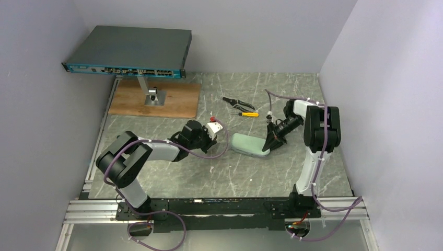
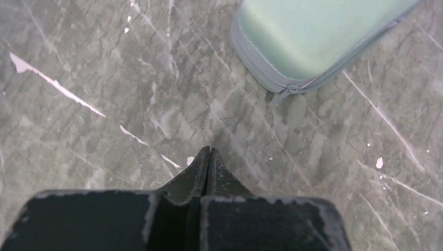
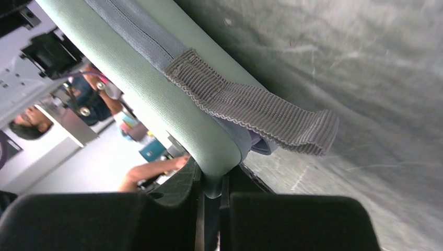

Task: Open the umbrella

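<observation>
Grey-green fabric covers the oval case [image 1: 249,145] lying at the centre of the marble table [image 1: 172,178] in the top view. No umbrella shows in any view, so it is probably zipped inside. The right gripper [image 1: 272,138] meets the case's right end. The left arm [image 1: 156,150] ends just short of its left end. Pliers [image 1: 233,102] and a yellow-handled tool [image 1: 249,114] lie above the case, well apart from it.

In the left wrist view, the left gripper [image 2: 208,155] sits at bottom centre, its fingers pressed tip to tip and clenched on nothing over bare table. The case fills the upper right, with its zip pull [image 2: 284,93] at the near seam.

In the right wrist view, the right gripper [image 3: 211,191] pinches the case's rim, jaws nearly closed around that thin edge. A woven grey loop [image 3: 251,110] hangs just above.

The case looks light and semi-stiff, and it would likely slide on the smooth stone unless pinned. The zip pull seems the place to take hold first. The umbrella within is probably light and soft-skinned, with thin ribs that bend easily.
</observation>
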You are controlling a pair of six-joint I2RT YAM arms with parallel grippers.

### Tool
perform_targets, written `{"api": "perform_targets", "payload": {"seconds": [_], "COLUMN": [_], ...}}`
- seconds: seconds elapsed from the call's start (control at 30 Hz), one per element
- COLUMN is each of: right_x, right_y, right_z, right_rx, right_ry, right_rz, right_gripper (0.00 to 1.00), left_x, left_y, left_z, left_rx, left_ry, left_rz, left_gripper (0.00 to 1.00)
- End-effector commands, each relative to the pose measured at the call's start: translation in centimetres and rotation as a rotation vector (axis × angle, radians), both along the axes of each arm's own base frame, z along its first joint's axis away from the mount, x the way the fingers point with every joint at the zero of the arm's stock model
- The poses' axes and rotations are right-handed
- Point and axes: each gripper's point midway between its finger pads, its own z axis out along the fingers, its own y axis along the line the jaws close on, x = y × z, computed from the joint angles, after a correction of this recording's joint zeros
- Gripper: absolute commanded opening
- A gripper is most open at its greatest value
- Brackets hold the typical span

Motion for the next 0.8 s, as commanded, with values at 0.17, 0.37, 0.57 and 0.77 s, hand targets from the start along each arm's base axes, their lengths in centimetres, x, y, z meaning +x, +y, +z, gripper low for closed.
{"api": "perform_targets", "payload": {"seconds": [0.17,0.37,0.57,0.77], "right_x": [3.6,2.5,1.8,1.4], "right_y": [-1.2,-0.7,-0.8,-1.0], "right_z": [-1.9,-2.2,-2.3,-2.3], "right_rx": [0.0,0.021,0.026,0.023], "right_ry": [-0.167,-0.139,-0.138,-0.143], "right_rz": [0.192,0.165,0.182,0.196], "right_gripper": [0.0,0.0,0.0,0.0], "left_x": [-2.6,-4.3,-3.0,-2.3], "left_y": [-2.7,-3.8,-5.0,-6.3], "left_z": [3.3,2.2,1.2,0.4], "left_rx": [-0.104,-0.113,-0.111,-0.114], "left_ry": [-0.075,-0.041,-0.067,-0.081], "left_rz": [-0.232,-0.227,-0.205,-0.237], "left_gripper": [0.55,0.63,0.64,0.61]}}
